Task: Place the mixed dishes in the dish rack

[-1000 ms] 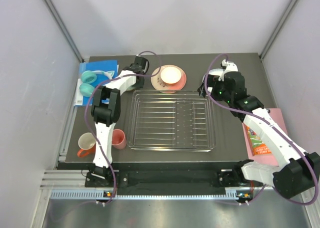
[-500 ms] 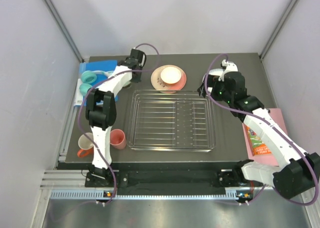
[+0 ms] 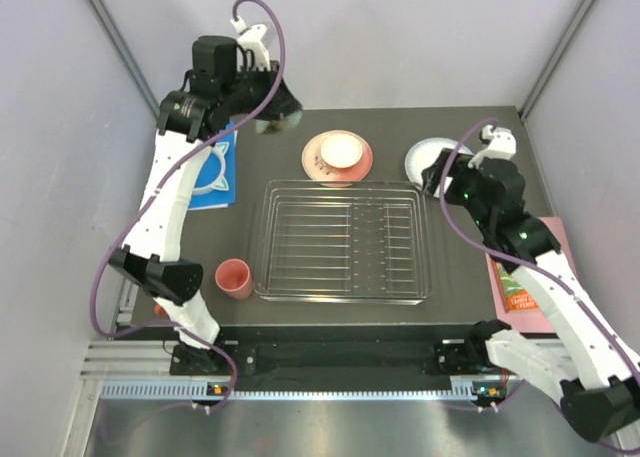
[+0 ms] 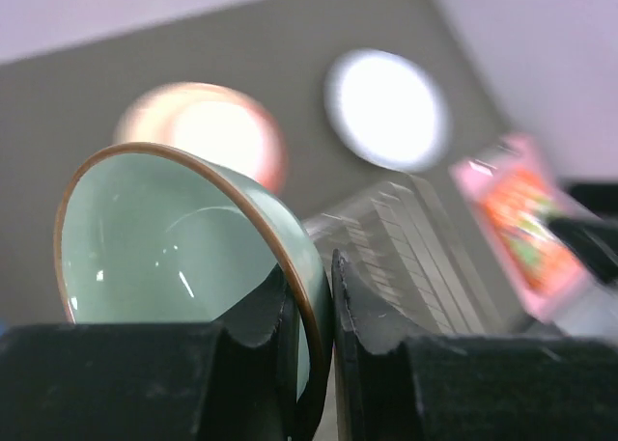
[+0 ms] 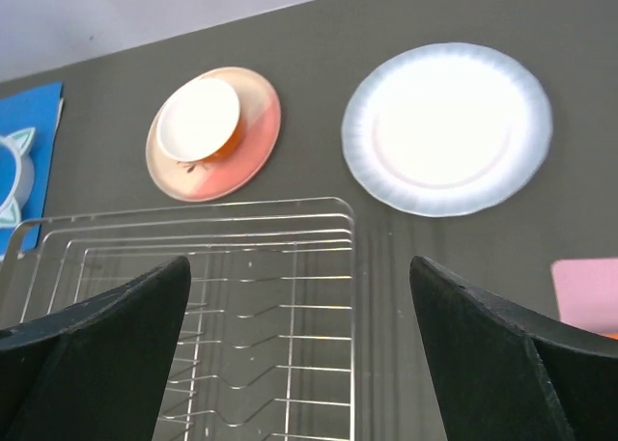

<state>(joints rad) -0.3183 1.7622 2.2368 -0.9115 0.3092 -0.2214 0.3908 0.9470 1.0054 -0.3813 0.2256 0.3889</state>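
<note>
Left gripper (image 4: pixel 323 301) is clamped on the rim of the mint-green ceramic bowl (image 4: pixel 183 238), one finger inside and one outside, with the bowl tipped on its side in the air above the far-left corner of the dark table (image 3: pixel 458 277). Right gripper (image 5: pixel 299 267) hangs with fingers spread wide and nothing in it, over the far-right corner of the large silver wire dish rack (image 3: pixel 340 184), near the round white plate (image 5: pixel 446 127). Orange bowl with white inside (image 5: pixel 200 120) sits on the pink-and-cream plate (image 5: pixel 259 147) just beyond the rack, and the small pink cup (image 3: pixel 234 278) stands beside the rack's near-left corner.
</note>
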